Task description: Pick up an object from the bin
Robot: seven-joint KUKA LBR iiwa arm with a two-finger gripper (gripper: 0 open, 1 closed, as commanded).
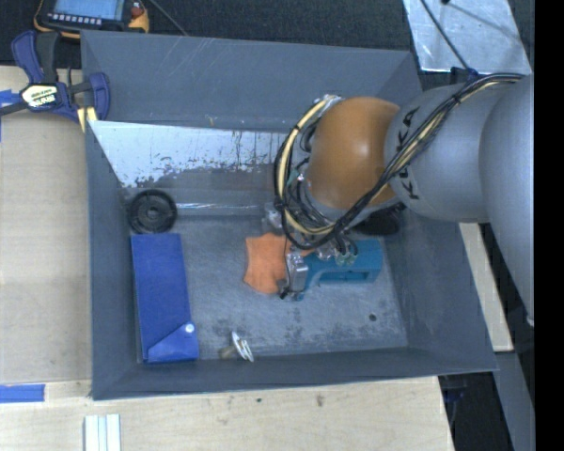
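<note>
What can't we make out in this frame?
Camera view:
- Blue thing, mid-bin: left and top hidden by the gripper and arm; shape unclear.
- Orange thing: right edge behind the gripper; contact unclear.
- Silvery thing by the front wall: too small to identify.
- Bin floor, back right: covered by the arm.

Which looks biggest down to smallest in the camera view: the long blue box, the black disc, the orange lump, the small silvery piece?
1. long blue box
2-3. orange lump and black disc look much alike; the arm covers part of the lump, so no ranking.
4. small silvery piece
</note>
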